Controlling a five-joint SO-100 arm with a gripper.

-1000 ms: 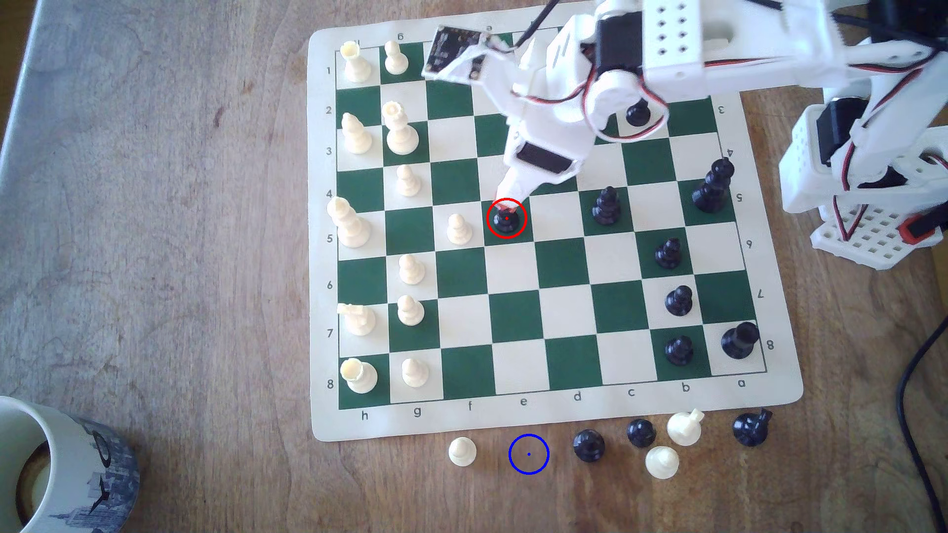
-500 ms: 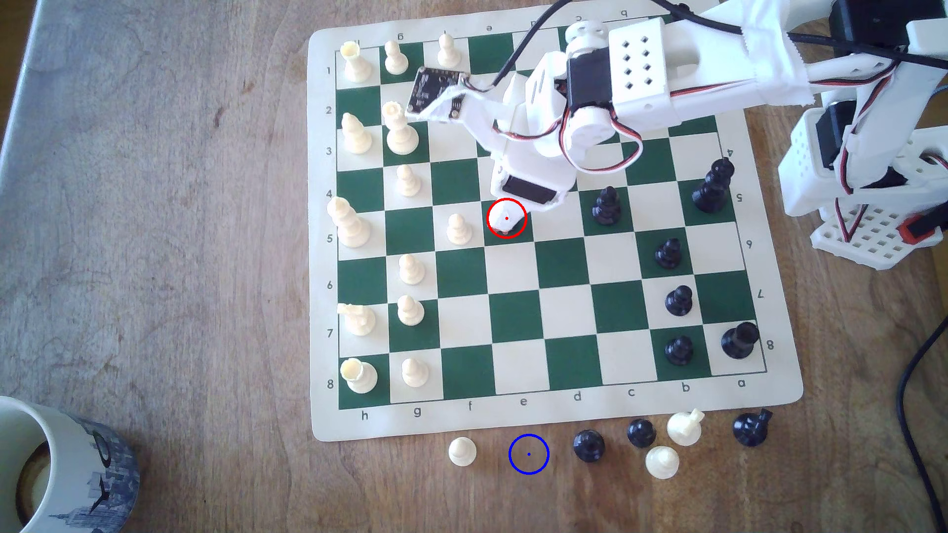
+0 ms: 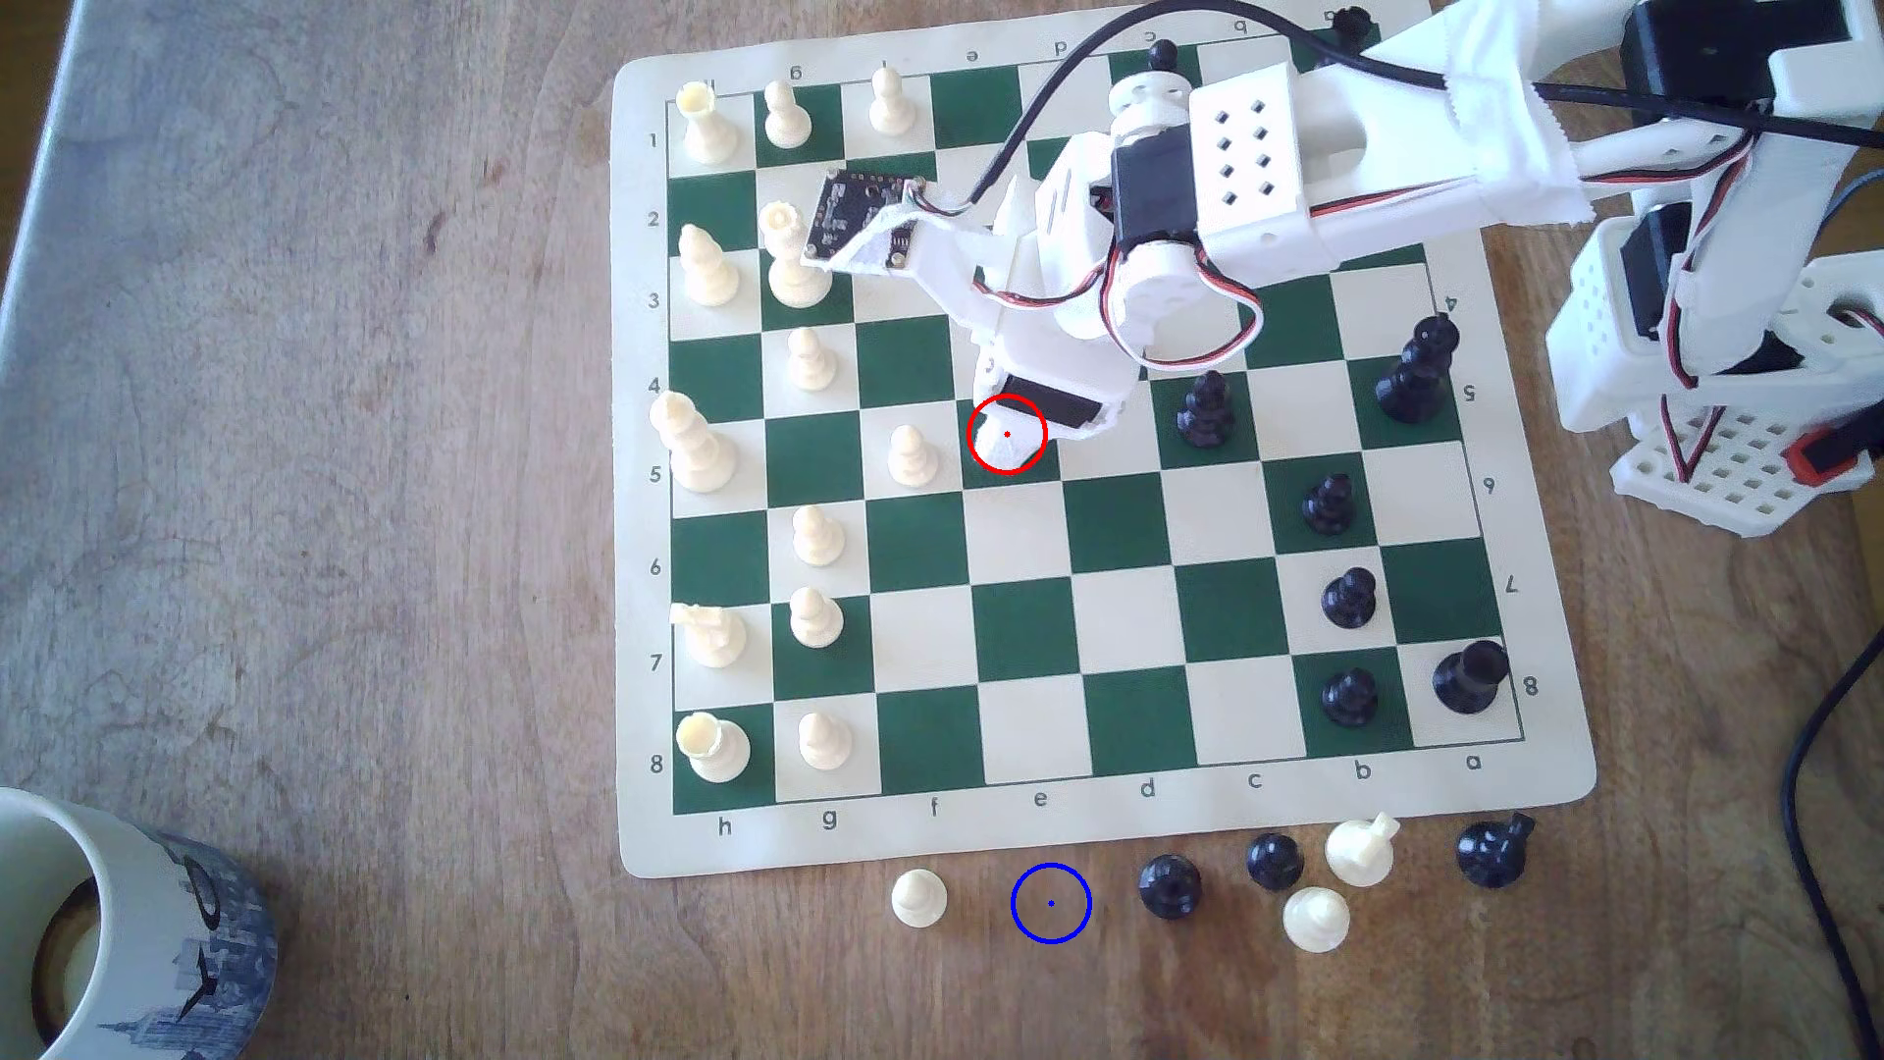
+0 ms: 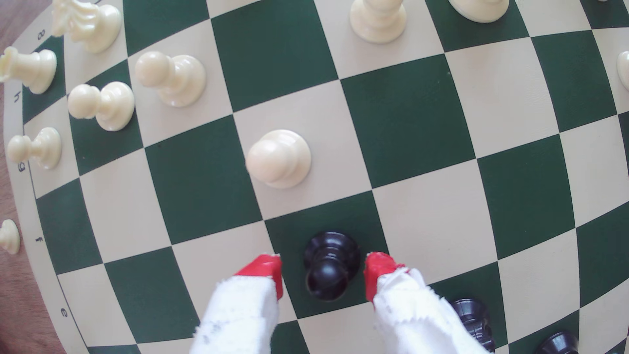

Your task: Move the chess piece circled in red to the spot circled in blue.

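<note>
i'm looking down the wrist view and the black pawn (image 4: 331, 265) sits low in the centre of the frame, upright on a dark green square, right between my two red fingertips (image 4: 263, 269). the gripper (image 4: 323, 272) is partly closed, one red tip on either side of the pawn, a sliver of green showing on both sides, so nothing is gripped yet. the pawn's long axis runs straight up toward the lens, head nearest me, base flaring out behind it. the line between the tips crosses the piece about at its neck and head, which is what i want.

in the exterior view the gripper (image 3: 1009, 443) covers the red ring in the middle of the frame, on the chessboard (image 3: 1030, 632), so the pawn itself is hidden there. a cream pawn (image 3: 910, 456) stands on the next square toward that view's left, near but apart.

the blue ring (image 3: 1051, 903) is on bare wood in the lower centre of the frame, below the board edge, between a cream pawn lying off-board (image 3: 919, 898) and a black piece (image 3: 1169, 885).

my read: close squarely, then lift and carry down-frame.
</note>
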